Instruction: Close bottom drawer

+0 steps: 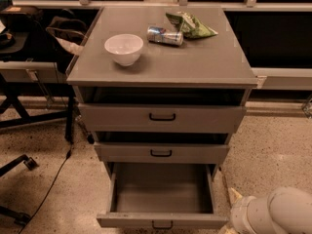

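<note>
Bottom drawer [163, 191] is pulled fully out, empty so prob light, rigid; push flat on the front panel by the handle [162, 224]. Gripper [237, 213] sits low right beside its corner (it's open and holding nothing).

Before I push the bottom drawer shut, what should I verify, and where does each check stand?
1. Bottom drawer pulled far out, needs closing: ok.
2. Inside of the drawer holds nothing visible that could jam: ok.
3. Front panel with black handle faces the camera, free to push: ok.
4. Gripper lined up with the front panel: not yet. It is in view, low right beside the drawer's front corner.
5. White bowl, soda can and chip bag sit back from the cabinet top's front edge: ok.
</note>
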You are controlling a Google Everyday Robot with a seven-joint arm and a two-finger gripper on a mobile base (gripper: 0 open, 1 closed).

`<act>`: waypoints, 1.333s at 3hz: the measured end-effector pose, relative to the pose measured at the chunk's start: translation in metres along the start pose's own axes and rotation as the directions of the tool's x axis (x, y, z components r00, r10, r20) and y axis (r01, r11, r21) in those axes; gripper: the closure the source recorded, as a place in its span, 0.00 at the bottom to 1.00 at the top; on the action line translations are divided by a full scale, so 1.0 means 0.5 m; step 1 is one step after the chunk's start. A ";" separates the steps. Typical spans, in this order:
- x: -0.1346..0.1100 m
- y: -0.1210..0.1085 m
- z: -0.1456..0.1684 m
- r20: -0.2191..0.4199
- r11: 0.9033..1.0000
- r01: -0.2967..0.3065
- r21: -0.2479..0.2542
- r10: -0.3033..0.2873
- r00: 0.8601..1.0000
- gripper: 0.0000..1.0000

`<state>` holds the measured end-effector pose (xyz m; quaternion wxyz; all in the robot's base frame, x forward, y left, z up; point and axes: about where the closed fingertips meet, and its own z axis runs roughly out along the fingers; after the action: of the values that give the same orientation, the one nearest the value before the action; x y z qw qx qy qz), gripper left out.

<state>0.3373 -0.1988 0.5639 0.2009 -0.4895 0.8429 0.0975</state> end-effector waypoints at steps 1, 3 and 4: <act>0.055 -0.028 0.087 -0.010 0.998 -0.063 -0.019 0.063 0.998 0.00; 0.065 -0.017 0.100 -0.012 0.997 -0.073 -0.038 0.073 0.997 0.50; 0.065 -0.017 0.100 -0.012 0.997 -0.073 -0.038 0.073 0.997 0.81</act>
<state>0.3425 -0.2103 0.5049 0.1832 -0.4626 0.8593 0.1182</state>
